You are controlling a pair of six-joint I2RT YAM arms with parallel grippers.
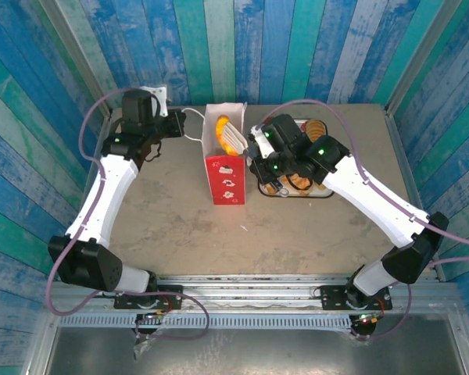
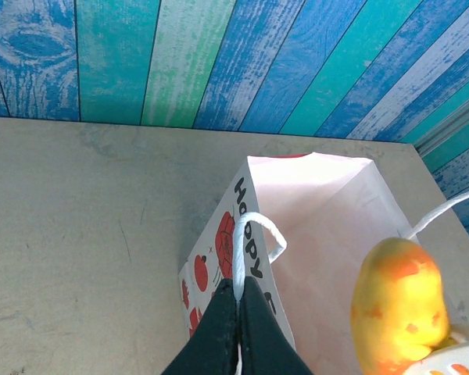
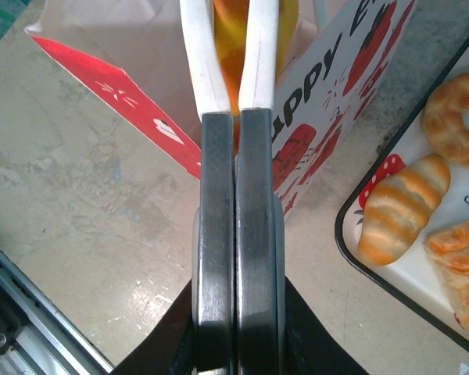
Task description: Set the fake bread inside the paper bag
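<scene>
Paper bag point(image 1: 225, 178): upright on the bench point(image 1: 172, 226), about midway between the two arms, mouth open upward; white sides with red and black print, red front.
Loop handle point(image 2: 254, 234): thin white cord on the bag's left rim, pulled out toward the left arm.
Left pincer point(image 2: 239, 312): black fingers pressed together, clamped on the loop handle; in the top view point(image 1: 181, 123) just left of the bag's rim.
Right pincer point(image 3: 233, 23): white finger extensions closed onto a bread piece point(image 3: 285, 19); in the top view point(image 1: 233, 139) over the bag's mouth.
Bread piece, held: yellow-orange, glossy, rounded; in the left wrist view point(image 2: 397, 305) above the bag's open mouth, toward its right side. Probably at about rim height, though depth is hard to judge.
Tray point(image 3: 352, 234): white with a dark rim, flat on the bench just right of the bag, partly covered by the right arm in the top view point(image 1: 320, 195).
Bread on tray: ring doughnut point(image 3: 453, 117), striped roll point(image 3: 399, 215) and flaky pastry point(image 3: 461, 266) lying close together near the tray's edge closest to the bag.
Bag interior point(image 2: 320, 203): pale inner walls visible, bottom not in sight.
</scene>
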